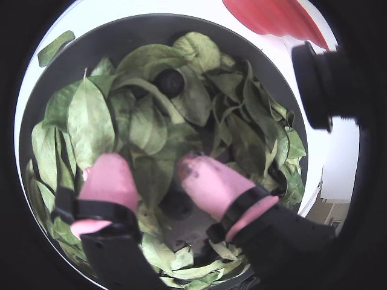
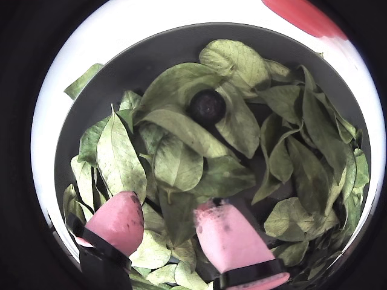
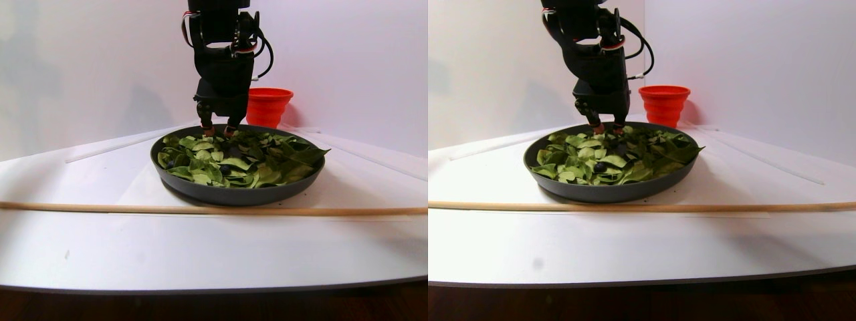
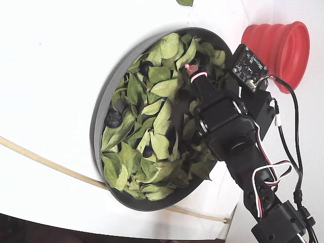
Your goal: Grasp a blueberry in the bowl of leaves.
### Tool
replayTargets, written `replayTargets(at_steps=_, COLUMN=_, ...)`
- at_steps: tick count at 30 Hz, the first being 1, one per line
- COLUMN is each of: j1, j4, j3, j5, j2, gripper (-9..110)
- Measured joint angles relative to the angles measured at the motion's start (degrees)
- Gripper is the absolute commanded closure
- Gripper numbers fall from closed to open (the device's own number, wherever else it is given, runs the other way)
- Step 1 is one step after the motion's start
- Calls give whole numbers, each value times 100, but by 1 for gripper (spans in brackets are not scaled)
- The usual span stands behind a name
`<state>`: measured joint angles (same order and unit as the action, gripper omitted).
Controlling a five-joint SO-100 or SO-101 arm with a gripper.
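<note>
Here, hand (image 1: 151,178): pink-tipped, spread open — empty, low over green oval leaves (image 1: 91,118).
Wrist view: dark round blueberry (image 1: 176,205) between fingers.
Fixed view: shallow dark-grey bowl (image 4: 101,109) — several berries.

The black arm (image 4: 238,147) points down at a slant, its gripper (image 1: 154,175) spread apart with 2 pink-tipped fingers (image 2: 227,232); nothing sits clamped between the tips in both wrist views.

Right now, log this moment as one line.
gripper: open, low over leaves | bowl: full | blueberry: between fingers, ungrasped | second blueberry: farther off
</note>
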<state>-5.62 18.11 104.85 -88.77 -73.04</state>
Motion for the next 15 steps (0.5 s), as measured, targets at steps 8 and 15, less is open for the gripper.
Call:
replayTargets(at_steps=8, j1=-70, j4=0, j3=0, j5=-141, j2=0, gripper=84)
replayTargets(at_steps=15, j1=-105, j4=0, j3=26, j5=-202, j2=0, gripper=84)
